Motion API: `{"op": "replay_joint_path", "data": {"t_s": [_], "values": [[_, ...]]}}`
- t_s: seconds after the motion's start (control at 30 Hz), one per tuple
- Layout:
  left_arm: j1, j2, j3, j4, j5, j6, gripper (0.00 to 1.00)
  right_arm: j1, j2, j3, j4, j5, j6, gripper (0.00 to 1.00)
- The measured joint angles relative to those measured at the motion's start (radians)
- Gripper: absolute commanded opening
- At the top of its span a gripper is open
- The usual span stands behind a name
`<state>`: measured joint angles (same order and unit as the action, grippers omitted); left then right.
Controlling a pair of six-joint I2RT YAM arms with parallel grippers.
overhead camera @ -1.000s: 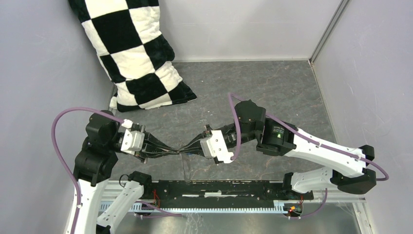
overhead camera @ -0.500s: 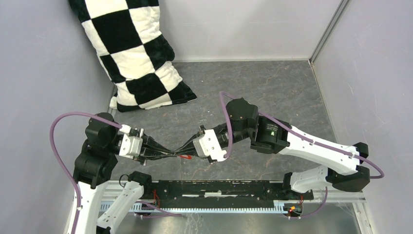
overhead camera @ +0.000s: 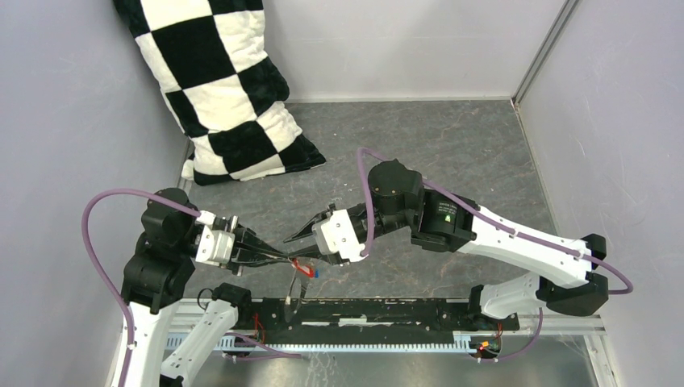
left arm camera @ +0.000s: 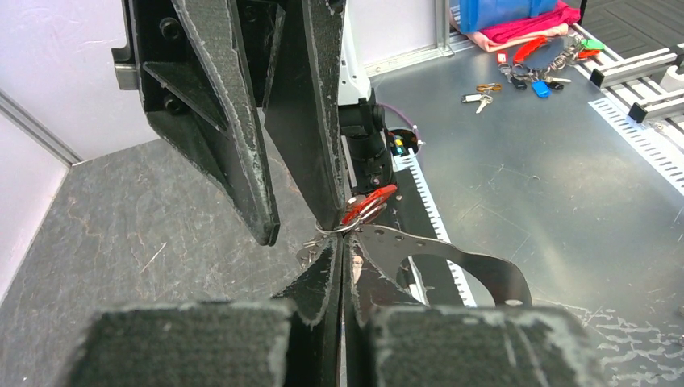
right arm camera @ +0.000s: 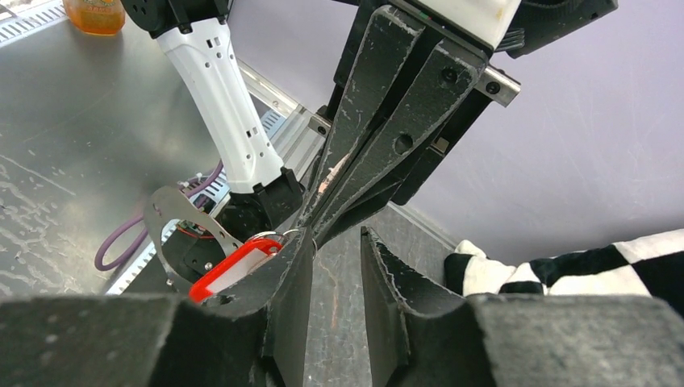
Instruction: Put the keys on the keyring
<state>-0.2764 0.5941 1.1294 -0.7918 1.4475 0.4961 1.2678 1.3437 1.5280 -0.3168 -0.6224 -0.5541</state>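
Keyring (left arm camera: 387,246) with red key (left arm camera: 369,204) at tips of closed left gripper (left arm camera: 339,242) — right gripper (right arm camera: 335,235) agape just beside

**Left arm** (overhead camera: 157,270) and **right arm** (overhead camera: 524,246): long white shell links alternating with squat black cylindrical joint housings.

**Purple cable of the left arm** (overhead camera: 90,218) and **purple cable of the right arm** (overhead camera: 367,181): one thin round lead runs outside each arm.

**Small green mark** (overhead camera: 444,207): on a black housing of the right arm.

**White wrist block** (overhead camera: 337,234): a boxy casing behind each pincer.

**Left pincer** (left arm camera: 340,246) and **right pincer** (right arm camera: 337,238): matt black wedge fingers (right arm camera: 395,145) that taper to thin tips. Their edges are scuffed pale and their flanks are pierced by round screw holes.

**White lower link** (right arm camera: 222,89): dotted with small paired holes.
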Motion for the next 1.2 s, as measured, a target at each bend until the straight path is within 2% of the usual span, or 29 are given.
{"op": "replay_joint_path", "data": {"t_s": [0.3, 0.8, 0.9, 0.97, 1.0, 1.1, 1.2], "values": [[0.000, -0.003, -0.002, 0.000, 0.000, 0.003, 0.02, 0.000, 0.008, 0.039, -0.036, 0.018, 0.001, 0.34], [0.000, -0.002, -0.003, 0.001, 0.029, -0.011, 0.02, -0.001, 0.021, 0.043, -0.051, 0.108, 0.010, 0.28], [0.000, -0.001, -0.008, 0.003, 0.030, -0.029, 0.02, -0.006, 0.020, 0.040, -0.046, 0.141, 0.022, 0.43], [0.000, -0.002, -0.022, 0.007, 0.029, -0.042, 0.02, -0.014, 0.003, 0.006, -0.016, 0.183, 0.038, 0.49], [0.000, -0.002, -0.035, 0.010, 0.025, -0.043, 0.02, -0.019, -0.012, -0.023, -0.004, 0.204, 0.043, 0.56], [0.000, 0.002, -0.076, 0.009, 0.002, -0.062, 0.02, -0.037, -0.102, -0.195, 0.054, 0.286, 0.089, 0.73], [0.000, 0.029, -0.098, 0.008, -0.023, -0.069, 0.02, -0.046, -0.209, -0.393, 0.086, 0.388, 0.164, 0.81]]}}
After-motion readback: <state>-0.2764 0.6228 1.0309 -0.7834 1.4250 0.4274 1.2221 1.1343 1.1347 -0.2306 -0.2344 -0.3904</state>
